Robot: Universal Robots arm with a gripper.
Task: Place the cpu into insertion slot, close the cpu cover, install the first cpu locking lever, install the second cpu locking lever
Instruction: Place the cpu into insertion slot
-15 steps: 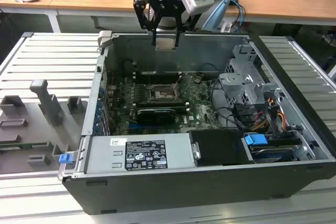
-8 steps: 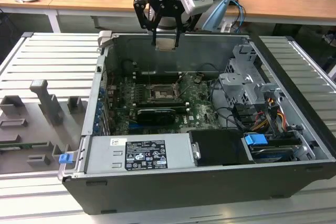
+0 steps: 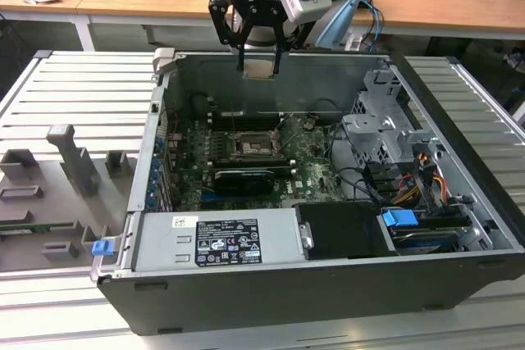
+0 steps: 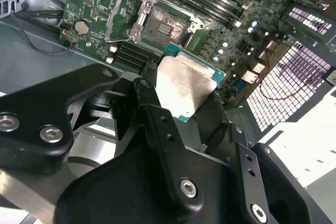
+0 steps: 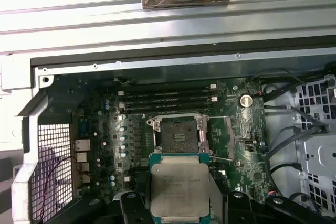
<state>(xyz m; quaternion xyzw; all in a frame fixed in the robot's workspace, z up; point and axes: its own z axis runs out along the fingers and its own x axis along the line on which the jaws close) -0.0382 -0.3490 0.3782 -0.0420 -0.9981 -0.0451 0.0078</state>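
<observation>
Above one open computer case (image 3: 271,294), one gripper (image 3: 259,63) clamps one cpu (image 5: 179,190).

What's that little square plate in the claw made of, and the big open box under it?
The cpu in the claw looks like metal on top: a dull silvery plate with scuffed patches, on a thin green base, probably circuit-board laminate. The computer case looks like sheet metal, dark grey outside and bare matte grey inside, judging by its thin folded walls.

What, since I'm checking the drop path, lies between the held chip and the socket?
Nothing solid: in the first wrist view the chip hangs well above the level of the socket, with nothing crossing between them.
</observation>
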